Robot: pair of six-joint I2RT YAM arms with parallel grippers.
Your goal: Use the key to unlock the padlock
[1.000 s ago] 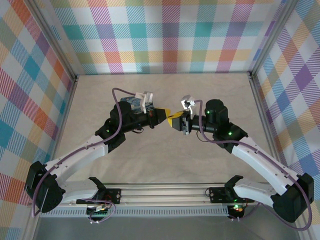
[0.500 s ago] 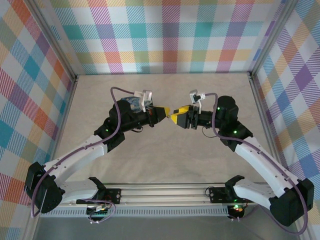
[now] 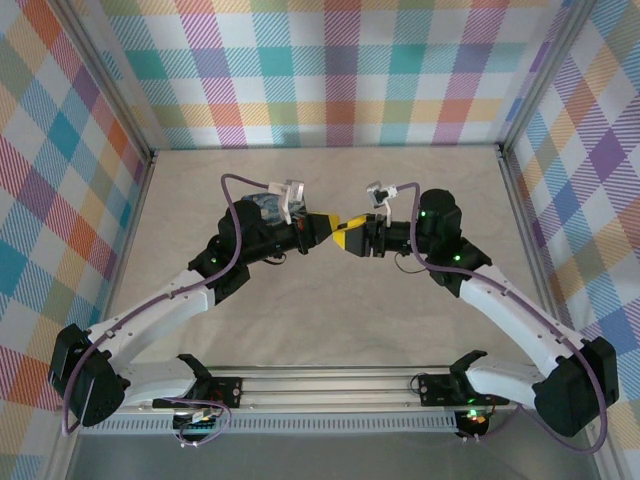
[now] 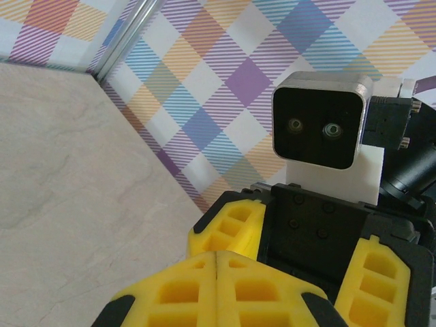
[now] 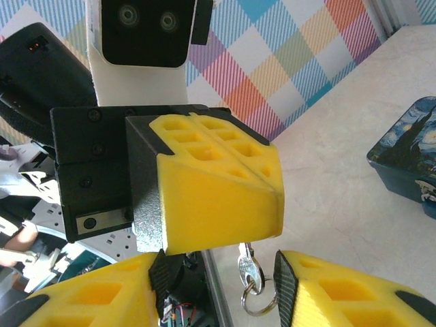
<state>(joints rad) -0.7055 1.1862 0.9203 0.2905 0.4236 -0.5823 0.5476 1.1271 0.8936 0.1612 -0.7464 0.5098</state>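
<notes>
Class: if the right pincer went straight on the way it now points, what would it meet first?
Probably the key, dangling from the shut left pincer and hanging between the open fingers of the right pincer; exact depth is unclear.

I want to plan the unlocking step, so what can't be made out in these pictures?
The padlock cannot be picked out. In the right wrist view, a pale bit on the box is cut by the right edge. In the top view, the left arm hides most of the box.
The key: its top is hidden inside the shut left gripper, and it is too small in the top view.
</notes>
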